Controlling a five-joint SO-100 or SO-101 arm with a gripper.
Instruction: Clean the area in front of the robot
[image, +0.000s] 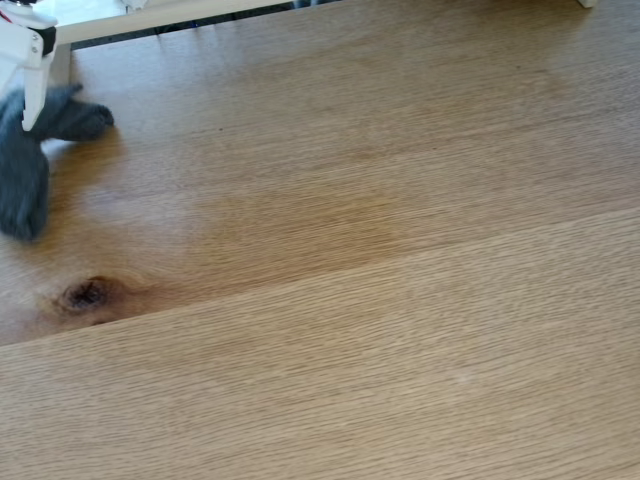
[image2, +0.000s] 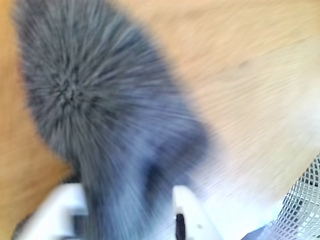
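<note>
The light-oak tabletop (image: 380, 250) spreads across the fixed view, with a dark knot (image: 88, 294) at the left and a long seam running up to the right. At the top-left corner the white robot arm's gripper (image: 28, 100) points down, open around a fuzzy dark grey cloth (image: 25, 175) on the wood. In the blurred wrist view the cloth (image2: 90, 100) runs up from between the two white fingers of the gripper (image2: 127, 205) and drapes over the tabletop (image2: 250, 75).
A white bar (image: 170, 18) runs along the table's far edge, with a white leg behind the gripper. A faint whitish smudge (image: 460, 378) marks the near board. A white mesh object (image2: 300, 210) sits at the wrist view's lower right.
</note>
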